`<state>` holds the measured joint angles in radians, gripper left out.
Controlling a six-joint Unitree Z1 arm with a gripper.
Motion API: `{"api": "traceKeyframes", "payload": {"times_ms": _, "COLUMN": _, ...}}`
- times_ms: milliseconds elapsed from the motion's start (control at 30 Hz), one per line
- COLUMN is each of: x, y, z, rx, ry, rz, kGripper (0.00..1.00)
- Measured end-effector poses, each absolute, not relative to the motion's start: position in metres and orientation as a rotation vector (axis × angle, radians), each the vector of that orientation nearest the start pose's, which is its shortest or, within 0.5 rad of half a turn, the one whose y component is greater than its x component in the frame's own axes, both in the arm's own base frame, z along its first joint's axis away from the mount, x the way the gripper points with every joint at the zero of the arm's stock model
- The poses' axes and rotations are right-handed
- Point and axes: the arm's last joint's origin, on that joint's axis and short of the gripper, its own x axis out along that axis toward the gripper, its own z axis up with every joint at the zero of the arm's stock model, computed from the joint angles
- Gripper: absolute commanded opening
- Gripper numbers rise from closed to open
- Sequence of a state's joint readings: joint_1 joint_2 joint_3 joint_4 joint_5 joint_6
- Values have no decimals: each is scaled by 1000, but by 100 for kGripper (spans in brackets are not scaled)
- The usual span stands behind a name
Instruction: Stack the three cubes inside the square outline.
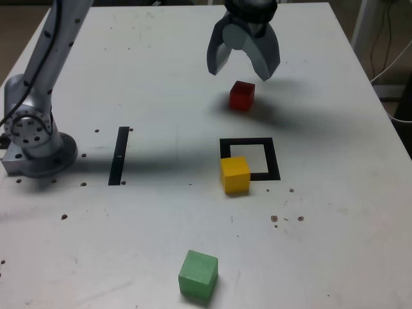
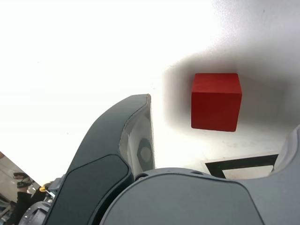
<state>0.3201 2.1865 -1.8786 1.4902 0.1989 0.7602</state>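
Observation:
A red cube (image 1: 242,95) rests on the white table (image 1: 161,77), beyond the square outline (image 1: 250,158). My gripper (image 1: 243,69) hangs open just above the red cube with nothing between its fingers. In the wrist view the red cube (image 2: 216,101) lies on the table between the two spread fingers (image 2: 126,140), apart from both, and a corner of the square outline (image 2: 241,165) shows. A yellow cube (image 1: 235,174) sits on the outline's near corner, on the exterior view's left side of it. Alone near the front edge lies a green cube (image 1: 198,275).
The arm's grey base (image 1: 32,138) stands at the exterior view's left edge. A narrow straight black strip (image 1: 119,155) lies on the table between the base and the outline. Small dark specks dot the tabletop. Cables hang beyond the table's right edge.

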Motion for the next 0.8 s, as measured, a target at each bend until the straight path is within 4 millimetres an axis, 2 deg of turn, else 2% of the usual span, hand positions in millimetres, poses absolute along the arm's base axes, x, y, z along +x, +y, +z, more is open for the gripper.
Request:
{"api": "traceKeyframes", "payload": {"times_ms": 467, "x": 379, "y": 133, "z": 259, "rx": 416, "ry": 1837, "rz": -320, "kGripper": 99}}
{"api": "traceKeyframes", "payload": {"times_ms": 800, "x": 390, "y": 133, "z": 233, "rx": 394, "ry": 1869, "rz": -344, "kGripper": 99}}
